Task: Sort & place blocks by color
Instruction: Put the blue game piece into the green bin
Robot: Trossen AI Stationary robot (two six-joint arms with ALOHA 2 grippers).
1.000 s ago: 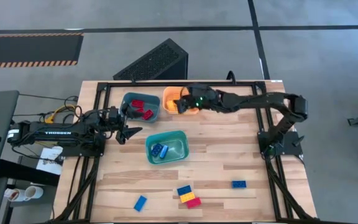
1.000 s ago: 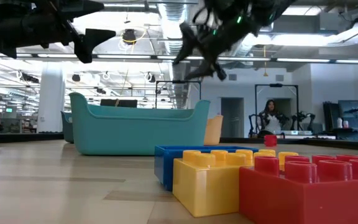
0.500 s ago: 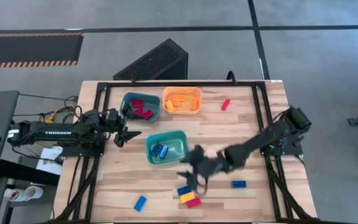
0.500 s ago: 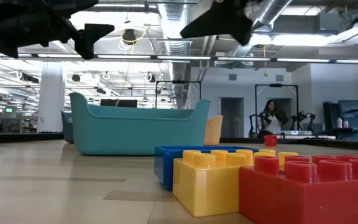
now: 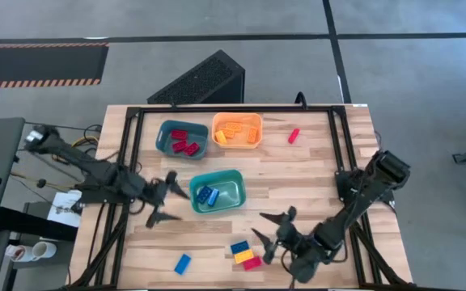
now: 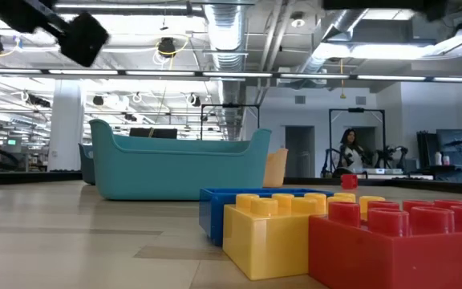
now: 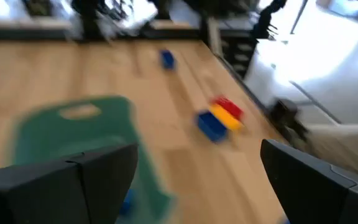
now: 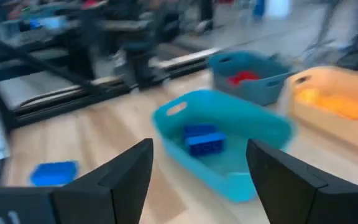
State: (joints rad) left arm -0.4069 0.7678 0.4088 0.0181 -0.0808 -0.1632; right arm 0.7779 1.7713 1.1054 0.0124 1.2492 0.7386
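Where trays (image 5: 217, 191) crowd (blocks (image 5: 246, 254) beside)

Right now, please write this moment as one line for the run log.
left gripper: open, beside teal tray | right gripper: open, near adjacent blue-yellow-red blocks | held: nothing | loose blocks: red, blue

Two dark fingers (image 8: 123, 180) of the right gripper (image 8: 197, 180) are seen well apart, with nothing held between them. Beyond them, a teal tray (image 8: 225, 146) is set on the wooden counter (image 8: 104, 134), and two blue blocks (image 8: 201, 138) are held inside it. A darker teal tray (image 8: 253, 78) with red blocks (image 8: 244, 77) and an orange tray (image 8: 334, 106) with orange-yellow pieces (image 8: 334, 104) are placed farther off. A loose blue block (image 8: 53, 173) is seen on the counter.
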